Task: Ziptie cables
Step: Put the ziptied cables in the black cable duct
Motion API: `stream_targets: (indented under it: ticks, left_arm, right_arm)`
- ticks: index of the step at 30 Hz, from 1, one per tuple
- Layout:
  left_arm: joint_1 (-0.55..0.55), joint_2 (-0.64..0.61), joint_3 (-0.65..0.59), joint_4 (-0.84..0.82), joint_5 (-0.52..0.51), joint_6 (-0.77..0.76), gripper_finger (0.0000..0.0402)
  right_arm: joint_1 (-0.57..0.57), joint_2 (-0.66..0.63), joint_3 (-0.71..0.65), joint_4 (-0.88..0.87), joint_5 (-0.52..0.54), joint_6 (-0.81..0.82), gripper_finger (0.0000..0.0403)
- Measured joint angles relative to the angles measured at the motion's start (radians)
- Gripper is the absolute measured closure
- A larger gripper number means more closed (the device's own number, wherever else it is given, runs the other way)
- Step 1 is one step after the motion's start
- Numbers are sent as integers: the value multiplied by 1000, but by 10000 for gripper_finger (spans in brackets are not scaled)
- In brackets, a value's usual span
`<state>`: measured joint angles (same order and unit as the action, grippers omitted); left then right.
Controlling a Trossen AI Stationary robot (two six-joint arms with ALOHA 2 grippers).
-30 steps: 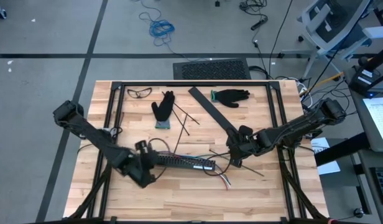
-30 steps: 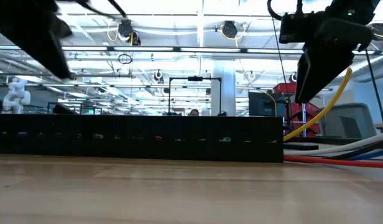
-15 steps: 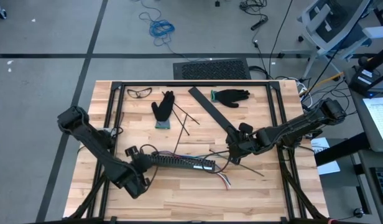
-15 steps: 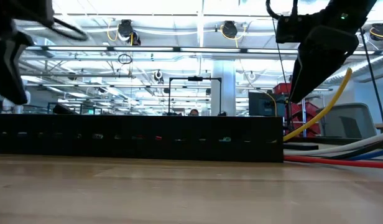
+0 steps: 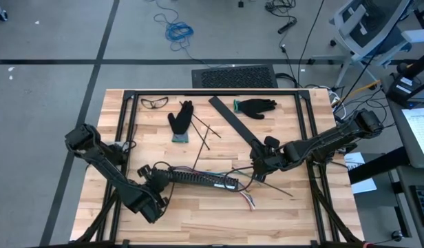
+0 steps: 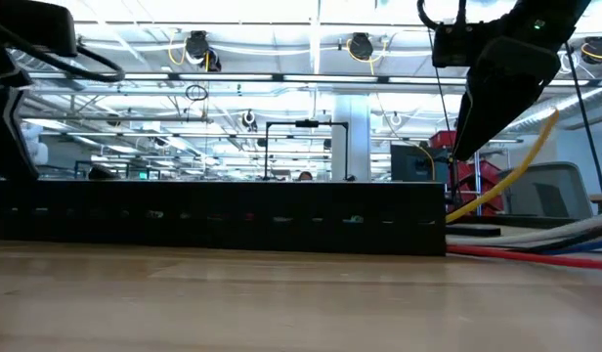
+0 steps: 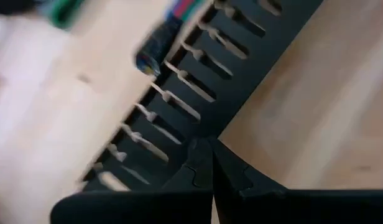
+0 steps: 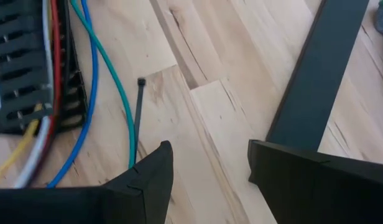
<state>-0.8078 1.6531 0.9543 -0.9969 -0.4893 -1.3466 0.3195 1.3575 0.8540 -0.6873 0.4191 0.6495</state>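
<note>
A black slotted strip (image 5: 198,179) lies near the table's front, and the multicoloured cables (image 5: 250,198) run along it and spill from its right end (image 8: 86,74). My left gripper (image 5: 157,182) is shut. It points down at the strip's left part, with its tips at the strip's solid edge (image 7: 204,134). My right gripper (image 5: 260,167) hangs open above the bare wood just right of the strip's right end, with nothing between its fingers (image 8: 210,158). A thin black zip tie (image 8: 139,109) lies on the wood beside the green cable. My left gripper's shut fingertips (image 7: 204,149) stand slanting down at the strip's solid long edge (image 7: 229,109), near its left end. Whether they touch it I cannot tell.
A long flat black bar (image 5: 232,124) lies aslant beyond my right gripper. Two black gloves (image 5: 181,122) (image 5: 257,107), safety glasses (image 5: 155,102) and thin black sticks (image 5: 206,134) lie toward the far edge. A black frame (image 5: 212,93) borders the table.
My left gripper has sunk toward the strip's left end and drawn a little toward the table's left and near edges, rolling its wrist as it went. It has stayed shut. The strip and the cables have not moved.
</note>
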Motion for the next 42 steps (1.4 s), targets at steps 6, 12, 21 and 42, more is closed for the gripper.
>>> stream_targets:
  ticks: [6, 12, 21, 42]
  left_arm:
    - [3, 57, -21, 179, 84, -4, 401]
    - [-5, 85, 12, 178, 137, -29, 401]
    - [-34, -83, 166, 104, -32, 155, 401]
    - [424, -164, 102, 336, 401, 782, 401]
  right_arm:
    - [-5, 0, 1, 32, 0, 1, 204]
    - [-4, -4, 1, 49, -1, -5, 204]
    - [-5, -10, 1, 88, -14, 33, 204]
    - [209, 81, 1, 222, -65, 342, 204]
